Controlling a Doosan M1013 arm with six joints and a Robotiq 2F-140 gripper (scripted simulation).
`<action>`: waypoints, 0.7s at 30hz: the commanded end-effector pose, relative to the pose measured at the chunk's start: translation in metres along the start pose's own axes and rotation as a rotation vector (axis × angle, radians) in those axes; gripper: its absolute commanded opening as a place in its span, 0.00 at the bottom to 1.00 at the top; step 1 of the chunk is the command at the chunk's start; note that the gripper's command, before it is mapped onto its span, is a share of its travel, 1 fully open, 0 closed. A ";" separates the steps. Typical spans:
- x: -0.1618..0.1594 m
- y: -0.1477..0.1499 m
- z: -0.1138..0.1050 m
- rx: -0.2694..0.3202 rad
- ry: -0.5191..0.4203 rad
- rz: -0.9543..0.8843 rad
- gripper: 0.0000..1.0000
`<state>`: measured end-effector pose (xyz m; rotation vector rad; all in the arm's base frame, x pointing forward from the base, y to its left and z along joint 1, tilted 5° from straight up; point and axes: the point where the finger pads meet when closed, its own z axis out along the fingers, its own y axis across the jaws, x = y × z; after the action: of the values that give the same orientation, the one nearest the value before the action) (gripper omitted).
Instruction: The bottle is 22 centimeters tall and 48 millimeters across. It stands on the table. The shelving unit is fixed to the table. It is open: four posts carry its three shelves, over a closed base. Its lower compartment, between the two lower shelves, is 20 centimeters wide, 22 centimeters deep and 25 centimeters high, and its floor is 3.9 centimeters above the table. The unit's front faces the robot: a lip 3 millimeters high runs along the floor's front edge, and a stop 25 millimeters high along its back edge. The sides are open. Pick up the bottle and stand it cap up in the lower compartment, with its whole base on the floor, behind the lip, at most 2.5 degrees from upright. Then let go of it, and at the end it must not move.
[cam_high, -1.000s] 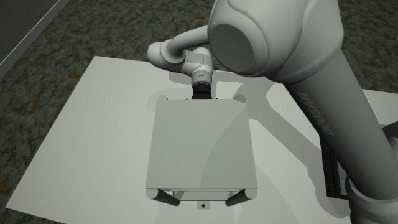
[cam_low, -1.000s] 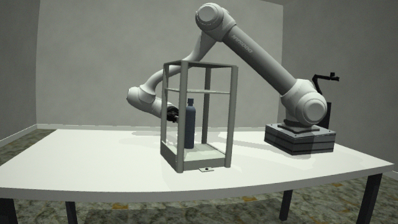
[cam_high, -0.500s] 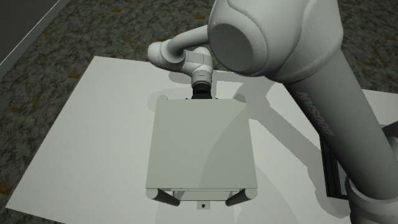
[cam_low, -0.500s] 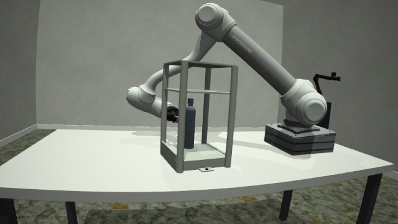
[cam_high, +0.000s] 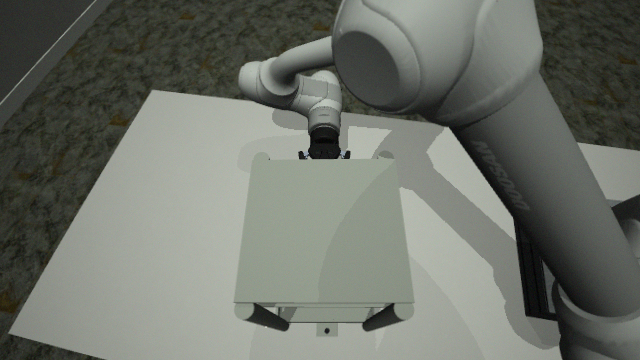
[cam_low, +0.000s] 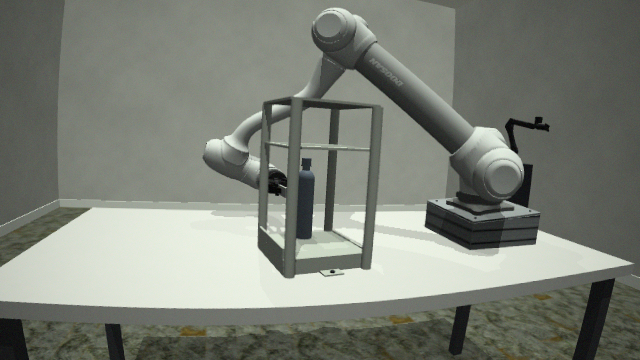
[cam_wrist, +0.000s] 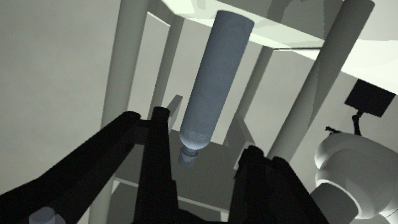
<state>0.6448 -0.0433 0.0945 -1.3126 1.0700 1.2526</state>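
Observation:
The blue-grey bottle stands cap up on the floor of the shelving unit's lower compartment, near its back left. From above, the top shelf hides the bottle. My gripper is at the unit's far side, just outside the posts, level with the bottle's middle. In the wrist view the bottle appears inverted and lies beyond my dark fingers, apart from them. The fingers stand partly open with nothing between them. In the overhead view only the gripper's body shows, at the shelf's far edge.
The four posts and the middle shelf frame the compartment closely around the bottle. A small flat tag lies on the table before the unit. The robot's base stands at the right.

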 end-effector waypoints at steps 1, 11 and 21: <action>0.000 0.000 -0.009 0.000 0.000 0.000 0.40; 0.000 0.000 -0.036 0.000 0.000 0.000 0.40; 0.000 0.000 -0.054 0.000 0.000 0.000 0.40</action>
<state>0.6509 -0.0926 0.0933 -1.3126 1.0700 1.2526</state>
